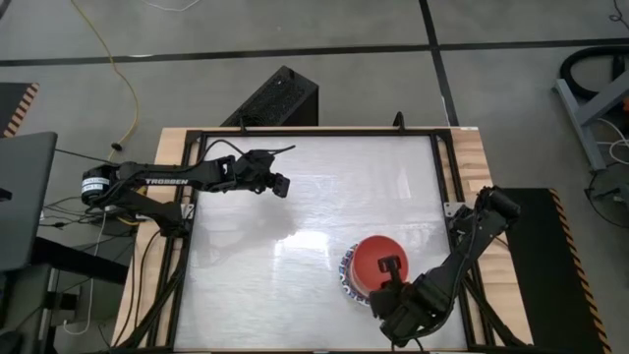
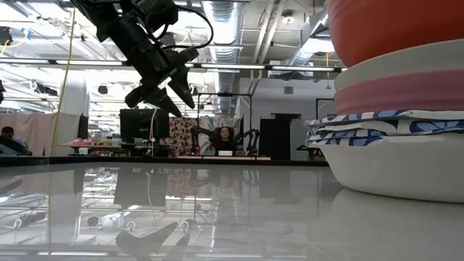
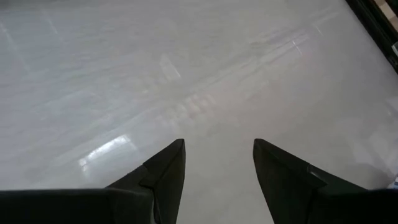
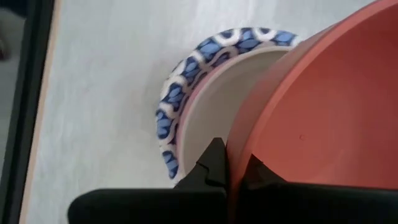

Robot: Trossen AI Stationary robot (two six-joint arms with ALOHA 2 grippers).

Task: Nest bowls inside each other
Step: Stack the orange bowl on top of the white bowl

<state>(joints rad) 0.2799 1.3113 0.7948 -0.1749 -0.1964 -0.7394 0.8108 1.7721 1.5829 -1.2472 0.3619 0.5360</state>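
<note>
A stack of nested bowls (image 2: 395, 123) stands near the table's near right. From the bottom up it holds a white bowl (image 2: 399, 170), blue-patterned rims (image 2: 377, 122), a pink bowl (image 2: 409, 98) and a cream one (image 2: 406, 69). A red bowl (image 1: 373, 258) sits on top. My right gripper (image 1: 390, 265) is above the stack, shut on the red bowl (image 4: 323, 106). The blue-patterned rim (image 4: 186, 81) shows beside it. My left gripper (image 1: 282, 185) hangs open above the table's far left part, its fingers (image 3: 168, 165) holding nothing. My right gripper pinches the red bowl's rim (image 4: 239, 146) on the side toward the table's near edge, one finger (image 4: 212, 160) outside the wall and the other inside. The fingers slant down from above. The bowl rests in the cream bowl at the top of the stack.
The white tabletop (image 1: 295, 265) lies bare across the left and middle. A black frame (image 1: 447, 187) runs along its edges. A black box (image 1: 280, 98) stands beyond the far edge. People sit in the room behind (image 2: 226, 138).
</note>
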